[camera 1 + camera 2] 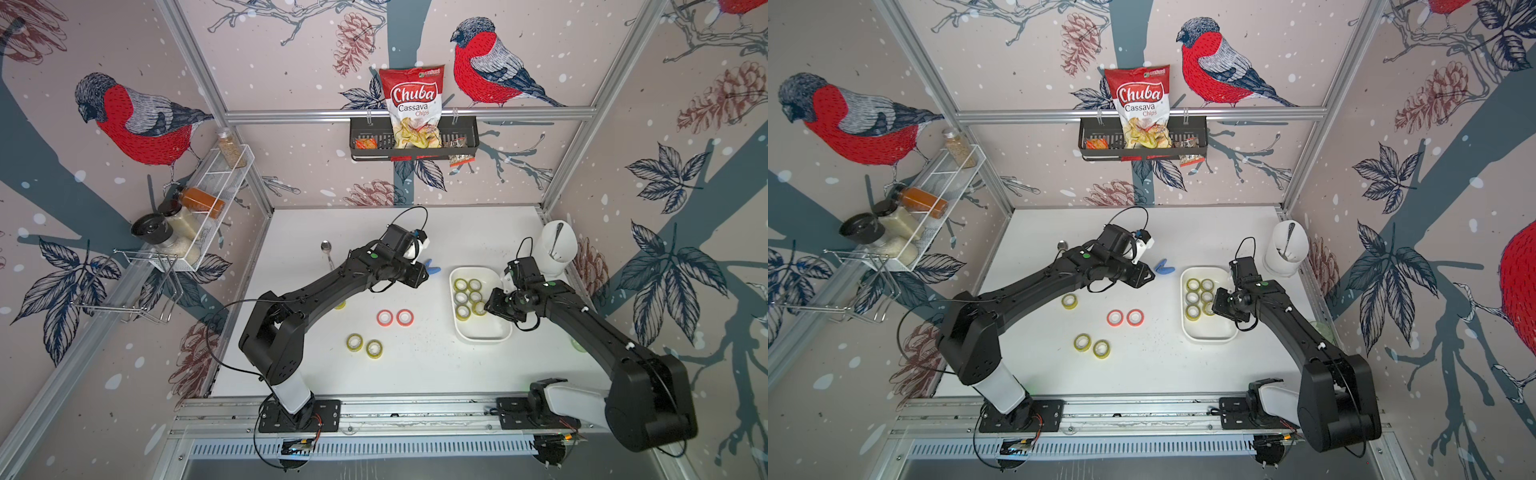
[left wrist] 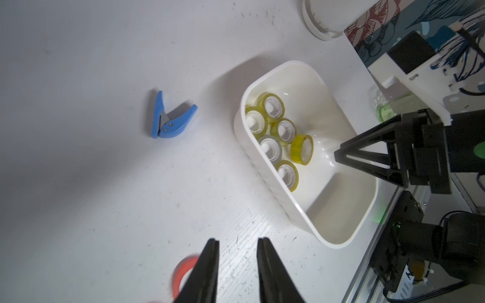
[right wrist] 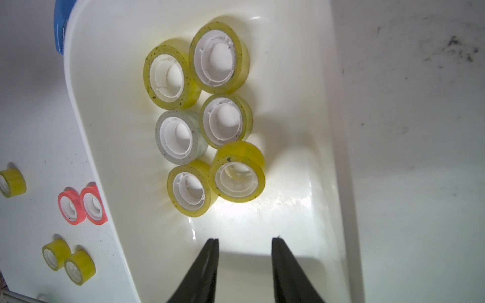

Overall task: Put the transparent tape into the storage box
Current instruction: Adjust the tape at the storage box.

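1. The right gripper (image 3: 244, 239) is over the storage box (image 3: 288, 223). Its fingers are spread apart with nothing between them.
2. Six transparent tape rolls (image 3: 181, 136) sit bunched together inside the box, in the half away from the robot bases. The other half is bare.
3. The one closest to the right gripper is a yellow roll (image 3: 237, 178) that's tipped up instead of lying flat. It's just ahead of the fingertips and not touching them.
4. The left gripper (image 2: 237, 239) hangs over the table (image 1: 415, 374), well apart from the box. Its fingers are apart too, and it's empty. A blurry red roll (image 2: 183, 272) shows right beside one finger.
5. Out on the table, two loose yellow rolls (image 1: 353, 342) lie side by side. A third loose roll (image 1: 1069, 301) lies close under the left arm.
6. A blue clip (image 2: 168, 118) lies just outside the box's far end.
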`<state>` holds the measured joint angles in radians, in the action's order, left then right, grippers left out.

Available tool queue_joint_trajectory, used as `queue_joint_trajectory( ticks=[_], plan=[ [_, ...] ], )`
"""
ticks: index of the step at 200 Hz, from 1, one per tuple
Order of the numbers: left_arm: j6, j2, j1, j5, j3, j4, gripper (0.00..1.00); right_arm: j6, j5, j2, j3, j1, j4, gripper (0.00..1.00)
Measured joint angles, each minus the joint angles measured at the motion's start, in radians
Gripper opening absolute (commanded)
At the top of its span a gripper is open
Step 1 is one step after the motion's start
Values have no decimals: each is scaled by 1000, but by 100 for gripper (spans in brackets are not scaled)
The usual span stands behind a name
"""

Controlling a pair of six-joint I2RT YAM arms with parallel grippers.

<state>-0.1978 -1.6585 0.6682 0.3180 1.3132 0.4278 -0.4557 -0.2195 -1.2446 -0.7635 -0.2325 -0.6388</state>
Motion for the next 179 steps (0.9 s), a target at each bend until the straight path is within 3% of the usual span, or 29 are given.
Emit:
queue_joint_trajectory(
  ticks=[73, 179],
  plan=[
    [65, 158, -169, 47, -213, -115, 34, -71, 0, -82, 35, 5, 93, 37],
    [55, 154, -206, 74, -241, -177, 33, -119, 15, -159, 45, -1, 165, 34]
  ],
)
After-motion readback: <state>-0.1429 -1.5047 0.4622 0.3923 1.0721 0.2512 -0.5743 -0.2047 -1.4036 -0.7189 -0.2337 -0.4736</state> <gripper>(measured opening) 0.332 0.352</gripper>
